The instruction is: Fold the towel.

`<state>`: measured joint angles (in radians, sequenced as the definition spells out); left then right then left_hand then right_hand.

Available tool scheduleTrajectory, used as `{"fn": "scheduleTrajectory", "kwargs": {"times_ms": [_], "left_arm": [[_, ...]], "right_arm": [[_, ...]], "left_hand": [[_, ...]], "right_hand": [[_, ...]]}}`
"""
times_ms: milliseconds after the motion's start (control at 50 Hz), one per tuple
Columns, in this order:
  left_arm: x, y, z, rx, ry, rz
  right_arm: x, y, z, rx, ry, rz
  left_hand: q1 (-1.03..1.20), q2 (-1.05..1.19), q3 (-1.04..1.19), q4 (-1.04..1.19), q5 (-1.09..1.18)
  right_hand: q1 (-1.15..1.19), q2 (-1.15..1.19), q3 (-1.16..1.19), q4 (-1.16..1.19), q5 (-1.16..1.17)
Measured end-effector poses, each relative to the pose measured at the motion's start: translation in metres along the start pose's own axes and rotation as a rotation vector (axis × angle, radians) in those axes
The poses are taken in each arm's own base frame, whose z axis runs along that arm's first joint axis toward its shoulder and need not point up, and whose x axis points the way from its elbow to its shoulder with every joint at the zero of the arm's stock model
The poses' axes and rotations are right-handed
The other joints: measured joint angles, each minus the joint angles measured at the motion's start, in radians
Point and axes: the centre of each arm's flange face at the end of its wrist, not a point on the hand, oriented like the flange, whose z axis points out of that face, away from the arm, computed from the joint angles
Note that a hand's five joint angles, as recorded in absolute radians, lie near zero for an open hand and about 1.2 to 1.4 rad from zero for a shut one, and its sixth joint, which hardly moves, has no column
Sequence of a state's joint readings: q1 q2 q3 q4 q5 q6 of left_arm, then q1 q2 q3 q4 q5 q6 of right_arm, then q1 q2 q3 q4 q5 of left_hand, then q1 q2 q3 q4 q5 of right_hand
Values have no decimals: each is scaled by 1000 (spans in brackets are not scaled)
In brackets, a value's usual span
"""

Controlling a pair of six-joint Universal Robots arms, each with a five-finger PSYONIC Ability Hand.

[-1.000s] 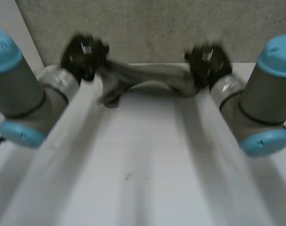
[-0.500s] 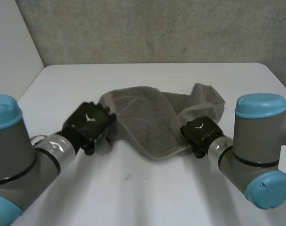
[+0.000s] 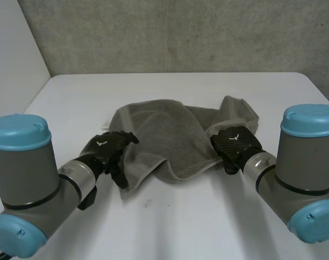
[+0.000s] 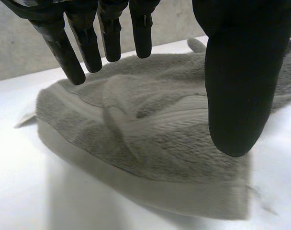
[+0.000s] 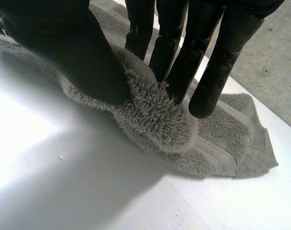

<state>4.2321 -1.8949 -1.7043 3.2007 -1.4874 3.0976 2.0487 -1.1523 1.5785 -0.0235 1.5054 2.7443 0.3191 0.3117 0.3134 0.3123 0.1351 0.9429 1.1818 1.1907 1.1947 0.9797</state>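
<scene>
1. The rumpled grey terry towel (image 3: 170, 141), swung in the air a second ago, now lies bunched at the middle of the white table (image 3: 170, 227).
2. The left hand (image 3: 107, 149), at the towel's 8 o'clock edge, has let go, its fingers straight and holding nothing.
3. The right hand (image 3: 235, 143), at 3 o'clock, pinches a fold between thumb and fingers.
4. The fold looks uneven and likely unfinished.
5. No writing can be read.
</scene>
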Motion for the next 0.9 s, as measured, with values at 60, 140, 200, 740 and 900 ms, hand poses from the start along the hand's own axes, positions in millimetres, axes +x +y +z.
{"fn": "scheduleTrajectory", "kwargs": {"times_ms": [60,140,200,740,900], "left_arm": [[8,1,-5,-7,17,-10],[26,2,-18,-11,51,-27],[36,4,-23,-12,54,-25],[51,2,26,200,-168,166],[22,-31,-3,292,-258,260]], "right_arm": [[0,0,0,0,3,0],[0,1,1,0,6,-1],[0,3,1,-3,5,-1],[-6,7,-1,-5,-7,-4],[-10,5,-10,-65,-80,0]], "left_hand": [[-2,0,0,0,0],[-2,0,0,0,0],[-2,3,2,2,4],[808,840,836,837,833],[851,897,893,895,888]], "right_hand": [[0,0,0,0,0],[0,0,0,0,0],[0,0,0,0,0],[0,0,0,0,0],[-257,-375,-382,-387,-329]]}}
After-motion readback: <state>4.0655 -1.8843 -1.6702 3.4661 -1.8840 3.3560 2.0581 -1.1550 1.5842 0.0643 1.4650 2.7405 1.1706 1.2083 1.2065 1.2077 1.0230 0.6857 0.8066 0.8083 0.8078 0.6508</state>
